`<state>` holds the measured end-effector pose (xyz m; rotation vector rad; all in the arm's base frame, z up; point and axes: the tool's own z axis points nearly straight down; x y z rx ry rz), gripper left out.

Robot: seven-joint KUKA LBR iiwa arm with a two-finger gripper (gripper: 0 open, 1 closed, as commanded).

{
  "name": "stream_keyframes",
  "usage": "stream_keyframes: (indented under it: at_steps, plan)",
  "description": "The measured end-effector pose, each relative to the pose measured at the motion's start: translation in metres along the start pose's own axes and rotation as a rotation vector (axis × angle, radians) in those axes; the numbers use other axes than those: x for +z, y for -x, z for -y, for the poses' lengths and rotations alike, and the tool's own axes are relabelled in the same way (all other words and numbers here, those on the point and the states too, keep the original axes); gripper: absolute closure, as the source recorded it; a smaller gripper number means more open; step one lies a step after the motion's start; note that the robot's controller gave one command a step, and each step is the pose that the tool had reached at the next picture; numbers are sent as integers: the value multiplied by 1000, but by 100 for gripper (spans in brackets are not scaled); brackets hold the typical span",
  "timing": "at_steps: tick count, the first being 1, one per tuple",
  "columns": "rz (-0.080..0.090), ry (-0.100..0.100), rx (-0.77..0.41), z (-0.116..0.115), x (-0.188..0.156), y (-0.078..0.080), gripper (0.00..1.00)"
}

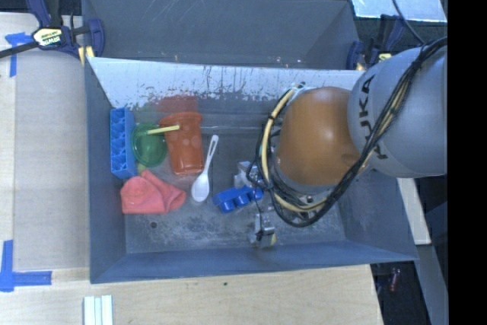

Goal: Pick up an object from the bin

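Note:
My gripper is low in the bin's front middle, mostly covered by the arm's orange dome. A small blue plastic piece lies just to its left, close to the gripper's metal parts; I cannot tell if they touch. A white plastic spoon lies further left, its bowl toward the front.
A pink crumpled thing sits at the front left. Behind it are a green cup with a yellow stick, an orange container and a blue ridged block along the left wall. The arm covers the bin's right part.

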<state>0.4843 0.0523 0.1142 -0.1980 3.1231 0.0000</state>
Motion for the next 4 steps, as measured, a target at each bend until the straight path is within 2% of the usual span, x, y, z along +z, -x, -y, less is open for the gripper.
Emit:
stream_keyframes:
  at_steps: [1, 2, 4]
  plan:
    - [-1, 2, -32, 28, 42, 31, 100]
    - [-1, 2, -32, 28, 42, 31, 100]
    - [-8, 1, -6, 32, -107, 27, 100]
